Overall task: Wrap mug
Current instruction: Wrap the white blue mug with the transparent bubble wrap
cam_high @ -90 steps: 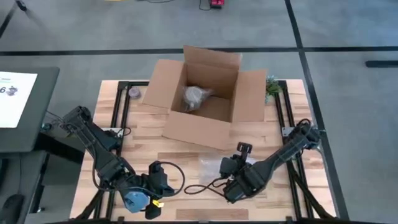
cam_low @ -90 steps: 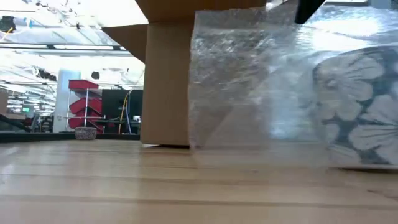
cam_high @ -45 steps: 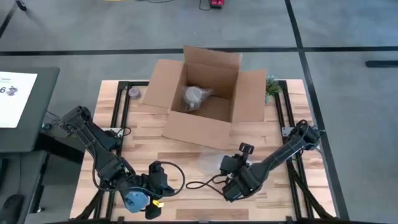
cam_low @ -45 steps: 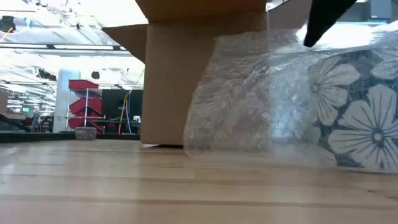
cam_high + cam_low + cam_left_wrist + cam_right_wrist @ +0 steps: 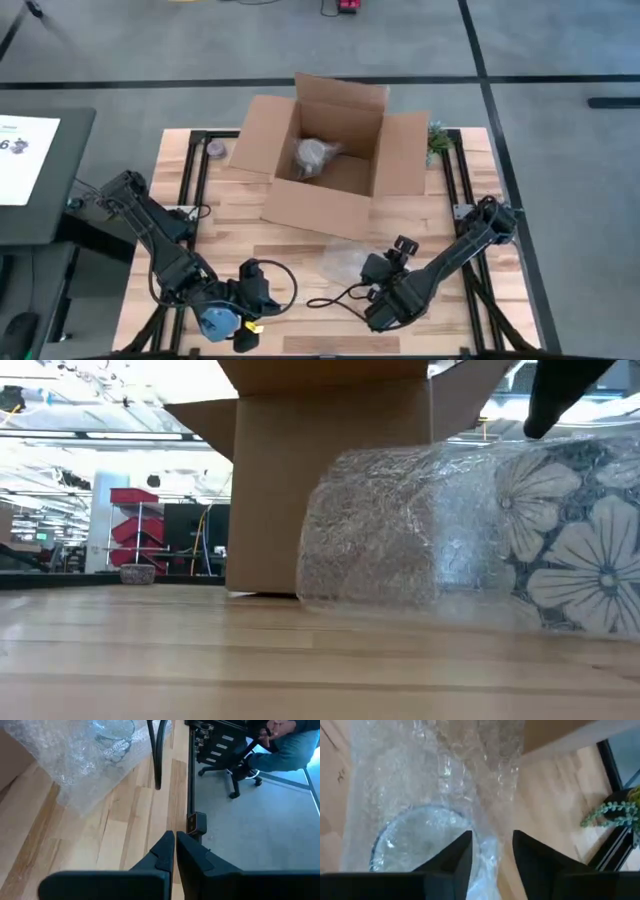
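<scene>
Low view shows the flower-patterned mug (image 5: 575, 555) standing on the wooden tabletop (image 5: 200, 660) half inside the clear bubble wrap sheet (image 5: 390, 525), right pincer (image 5: 492, 852) spread over it; next, I judge, roll it further.

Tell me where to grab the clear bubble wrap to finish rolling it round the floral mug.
Probably the loose end of the clear bubble wrap, which juts out empty past the flower-patterned mug standing upright. Come from above with the right gripper, which is open over it; the film stands up off the table there, free of the open cardboard box.
</scene>
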You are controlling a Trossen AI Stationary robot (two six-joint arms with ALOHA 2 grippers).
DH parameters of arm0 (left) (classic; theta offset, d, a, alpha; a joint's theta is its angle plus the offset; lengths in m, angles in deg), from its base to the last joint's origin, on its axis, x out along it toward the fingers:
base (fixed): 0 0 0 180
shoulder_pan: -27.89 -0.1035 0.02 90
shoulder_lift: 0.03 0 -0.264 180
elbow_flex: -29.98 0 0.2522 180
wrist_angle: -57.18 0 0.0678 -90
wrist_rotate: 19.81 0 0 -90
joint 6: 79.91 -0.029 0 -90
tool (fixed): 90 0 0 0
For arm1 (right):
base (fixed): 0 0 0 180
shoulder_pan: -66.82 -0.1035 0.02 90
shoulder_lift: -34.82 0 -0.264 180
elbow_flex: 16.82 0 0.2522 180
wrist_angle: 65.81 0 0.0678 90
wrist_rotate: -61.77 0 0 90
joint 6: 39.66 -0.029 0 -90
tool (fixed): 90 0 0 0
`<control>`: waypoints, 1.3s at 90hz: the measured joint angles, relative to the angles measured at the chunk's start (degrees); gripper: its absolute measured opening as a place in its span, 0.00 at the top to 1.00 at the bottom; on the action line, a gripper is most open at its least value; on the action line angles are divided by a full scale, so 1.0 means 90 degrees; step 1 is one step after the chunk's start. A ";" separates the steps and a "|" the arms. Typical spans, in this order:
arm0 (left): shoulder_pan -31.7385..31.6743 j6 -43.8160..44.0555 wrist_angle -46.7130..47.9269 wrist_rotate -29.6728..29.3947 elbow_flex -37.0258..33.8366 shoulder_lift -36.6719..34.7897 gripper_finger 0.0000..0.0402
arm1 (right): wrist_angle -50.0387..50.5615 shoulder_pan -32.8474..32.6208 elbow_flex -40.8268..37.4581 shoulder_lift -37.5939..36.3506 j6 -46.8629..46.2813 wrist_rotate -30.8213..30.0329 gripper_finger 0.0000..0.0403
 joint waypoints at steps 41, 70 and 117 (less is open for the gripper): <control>0.0002 -0.0002 0.0002 0.0000 0.0000 0.0000 1.00 | -0.0001 -0.0111 0.0000 -0.0537 0.0131 0.0850 0.67; 0.0002 0.0005 0.0000 -0.0033 0.0000 -0.0001 1.00 | -0.0891 0.0082 0.0005 -0.1273 0.0687 0.1369 0.80; 0.0002 0.0006 -0.0005 -0.0062 0.0000 -0.0002 1.00 | -0.1509 0.0942 -0.0058 0.0140 0.2528 0.2706 1.00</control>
